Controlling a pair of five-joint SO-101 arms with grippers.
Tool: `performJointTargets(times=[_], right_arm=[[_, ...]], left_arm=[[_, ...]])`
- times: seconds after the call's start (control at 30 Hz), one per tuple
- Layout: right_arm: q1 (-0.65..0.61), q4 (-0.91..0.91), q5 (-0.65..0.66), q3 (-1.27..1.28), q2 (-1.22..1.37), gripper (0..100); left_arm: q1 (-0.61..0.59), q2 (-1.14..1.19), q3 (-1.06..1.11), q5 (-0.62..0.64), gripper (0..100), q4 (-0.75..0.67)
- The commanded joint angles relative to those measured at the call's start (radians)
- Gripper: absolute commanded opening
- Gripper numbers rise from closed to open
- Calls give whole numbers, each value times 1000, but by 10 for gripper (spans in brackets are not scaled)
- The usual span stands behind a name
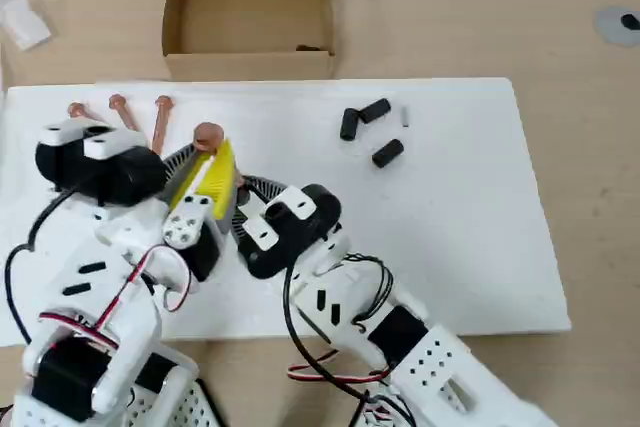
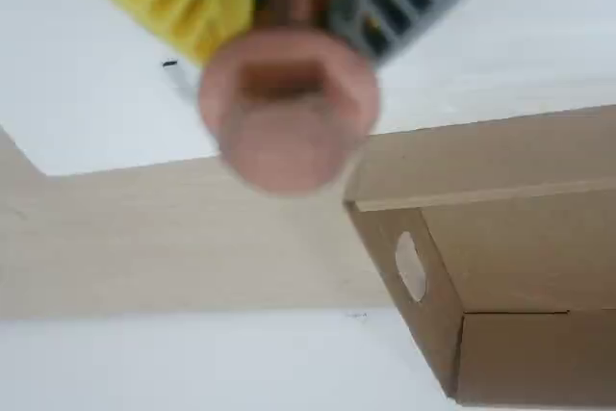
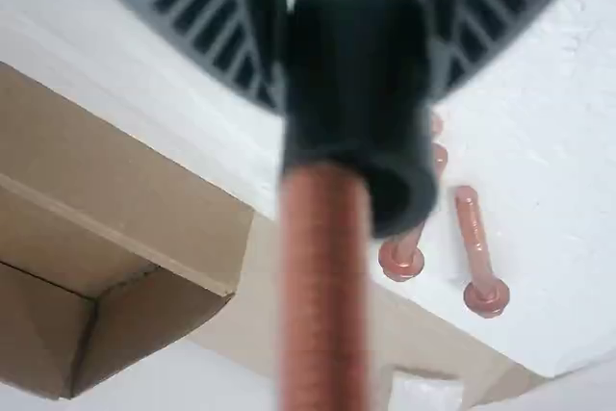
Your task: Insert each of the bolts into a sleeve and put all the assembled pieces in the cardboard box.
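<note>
My left gripper, with one yellow and one grey finger, is shut on a copper bolt just below its broad head. My right gripper is shut on a black sleeve, and the tip of the bolt's threaded shaft is at the sleeve's open end, off to one side and not in it. Both grippers meet over the left middle of the white mat. Three loose bolts lie at the mat's far left corner. Three loose black sleeves lie to the right of the centre. The cardboard box stands open beyond the mat.
A small dark piece lies inside the box at its near right corner. A white object lies on the wooden table at the far left. A grey disc lies at the far right. The mat's right end is bare.
</note>
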Motion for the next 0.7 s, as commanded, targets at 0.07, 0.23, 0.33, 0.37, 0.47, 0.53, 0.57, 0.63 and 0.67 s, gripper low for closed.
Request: performJointTargets(times=[0.07, 0.23, 0.33, 0.37, 0.47, 0.53, 0.57, 0.63, 0.67], right_arm=[[-7, -25, 5, -41, 2, 9], [-7, -25, 5, -41, 2, 9], [-7, -25, 5, -41, 2, 9], [-7, -25, 5, -41, 2, 9], [-7, -25, 5, -41, 2, 9], [-7, -25, 5, -39, 2, 9], [-7, -25, 5, -39, 2, 9], [-7, -25, 5, -39, 2, 9], [-7, -25, 5, -39, 2, 9]], left_arm=[[12, 2, -35, 3, 5, 3], [5, 2, -26, -5, 5, 3], [3, 2, -26, -44, 5, 2], [3, 2, -26, -54, 5, 2], [2, 2, -26, -54, 5, 3], [2, 2, -26, -54, 5, 3], [2, 2, -26, -54, 5, 3], [2, 2, -25, -66, 5, 3], [2, 2, -25, -68, 5, 3]])
